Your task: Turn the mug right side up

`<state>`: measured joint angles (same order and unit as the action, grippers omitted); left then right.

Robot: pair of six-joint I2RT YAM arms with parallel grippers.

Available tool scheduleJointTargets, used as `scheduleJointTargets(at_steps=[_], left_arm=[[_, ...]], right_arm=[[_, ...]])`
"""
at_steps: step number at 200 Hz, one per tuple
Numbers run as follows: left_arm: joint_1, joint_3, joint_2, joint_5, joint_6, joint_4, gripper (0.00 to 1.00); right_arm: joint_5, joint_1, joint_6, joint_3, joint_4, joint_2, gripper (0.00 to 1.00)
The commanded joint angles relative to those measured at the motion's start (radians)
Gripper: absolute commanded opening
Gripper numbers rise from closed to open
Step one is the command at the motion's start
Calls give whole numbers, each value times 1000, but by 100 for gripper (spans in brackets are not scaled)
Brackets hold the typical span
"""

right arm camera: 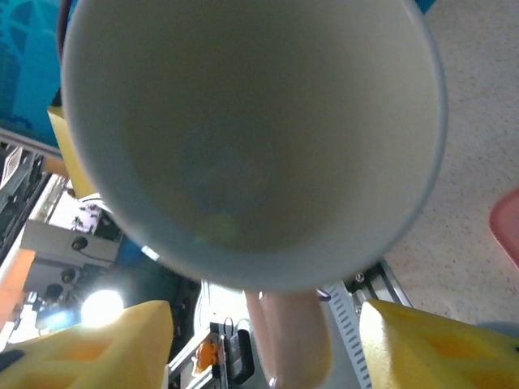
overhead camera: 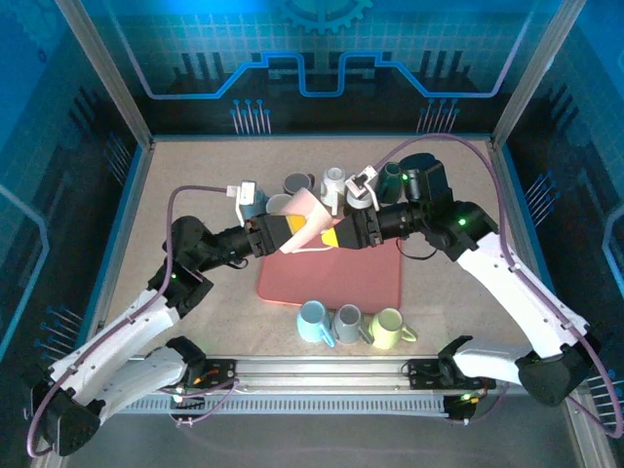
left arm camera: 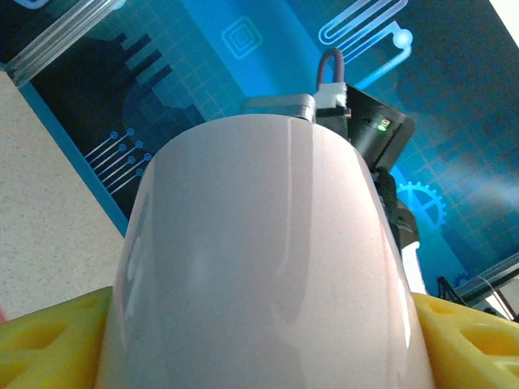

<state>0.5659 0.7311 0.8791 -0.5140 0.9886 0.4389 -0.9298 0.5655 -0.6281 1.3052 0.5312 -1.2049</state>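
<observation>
The pink mug [overhead camera: 310, 219] hung tilted above the far edge of the mat [overhead camera: 331, 278], its mouth facing the right arm and its pale inside empty. The left gripper [overhead camera: 291, 232] pinched the mug's glossy, rounded wall between yellow fingers [left arm camera: 49, 340], while the right gripper [overhead camera: 337, 235] stood spread, its fingers [right arm camera: 438, 348] on either side of the handle [right arm camera: 288, 340] with gaps showing. Three upright mugs [overhead camera: 347, 322] stood at the mat's near edge, and more mugs [overhead camera: 334, 180] clustered behind the arms.
</observation>
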Motion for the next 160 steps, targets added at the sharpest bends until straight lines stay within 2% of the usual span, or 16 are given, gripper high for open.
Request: scheduleJointTargets(at_steps=[1, 35, 53, 74, 80, 87, 101, 115, 130, 144, 160], left_arm=[[2, 53, -3, -38, 25, 124, 52], [5, 41, 3, -46, 41, 153, 52], [5, 32, 11, -64, 61, 172, 56], [6, 20, -22, -35, 41, 99, 83], [5, 21, -43, -2, 17, 28, 97], [6, 26, -75, 44, -19, -66, 99], [3, 43, -137, 155, -107, -283, 99], [4, 78, -182, 342, -162, -548, 99], [5, 132, -201, 528, -213, -792, 99], [4, 186, -192, 689, -215, -1013, 99], [4, 201, -193, 751, -232, -1124, 99]], right_arm=[[-97, -12, -116, -32, -165, -8, 54], [-107, -15, -164, -54, -223, -10, 21], [-114, -16, -180, -57, -240, -12, 8], [-89, -26, -150, -33, -198, -2, 3], [-71, -30, -125, -21, -167, 3, 3], [-40, -36, -88, -7, -115, 10, 0], [73, -34, 42, 43, 44, 20, 0], [237, -15, 208, 100, 227, 17, 0], [513, 32, 356, 148, 384, 0, 0], [726, 72, 437, 168, 453, -36, 0], [902, 79, 449, 141, 436, -66, 0]])
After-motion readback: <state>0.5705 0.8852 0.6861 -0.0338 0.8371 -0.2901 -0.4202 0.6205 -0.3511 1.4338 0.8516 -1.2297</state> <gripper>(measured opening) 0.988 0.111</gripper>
